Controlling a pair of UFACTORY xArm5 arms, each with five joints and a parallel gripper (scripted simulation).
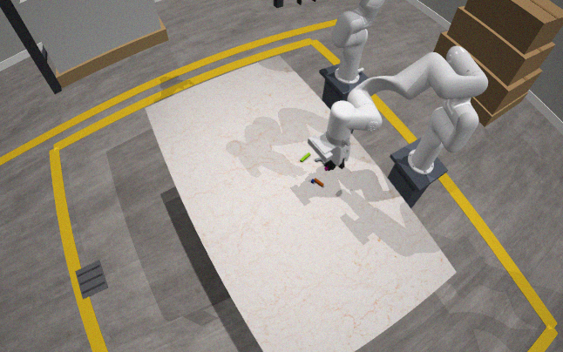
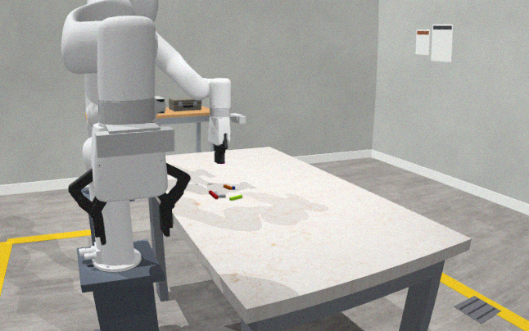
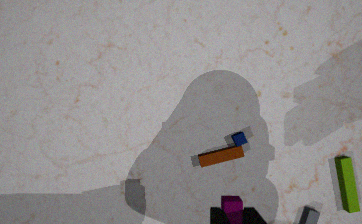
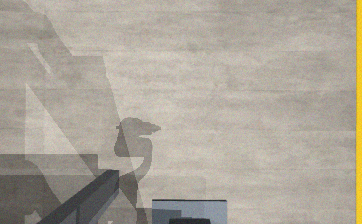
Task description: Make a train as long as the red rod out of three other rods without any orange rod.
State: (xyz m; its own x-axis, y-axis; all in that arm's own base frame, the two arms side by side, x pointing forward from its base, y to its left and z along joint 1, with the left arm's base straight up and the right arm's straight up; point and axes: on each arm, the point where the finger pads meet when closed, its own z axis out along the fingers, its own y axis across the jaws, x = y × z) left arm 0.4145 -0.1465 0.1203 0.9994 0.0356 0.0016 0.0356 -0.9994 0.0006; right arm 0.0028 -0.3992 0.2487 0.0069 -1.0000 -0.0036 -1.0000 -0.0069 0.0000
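Observation:
My left gripper [image 1: 329, 166] [image 2: 219, 160] [image 3: 233, 218] is shut on the magenta rod [image 1: 327, 168] [image 3: 232, 203], held above the table. The blue rod [image 1: 313, 180] [image 2: 232, 188] [image 3: 239, 139] lies close beside one end of the orange rod [image 1: 318, 182] [image 2: 228, 187] [image 3: 221, 156]. The grey rod [image 1: 318, 159] [image 2: 221, 196] [image 3: 309, 215] lies near the red rod [image 2: 213, 194], which the left arm hides in the top view. The lime rod [image 1: 305, 157] [image 2: 235, 197] [image 3: 347, 184] lies apart, past the grey rod. My right gripper [image 2: 134, 238] is open and empty, away from the rods.
The rods lie on the pale table [image 1: 248, 227] [image 2: 340, 230], nearer the edge by the arm bases. The right arm stands at its base outside the table edge. Stacked boxes [image 1: 502, 48] stand on the floor behind the arms.

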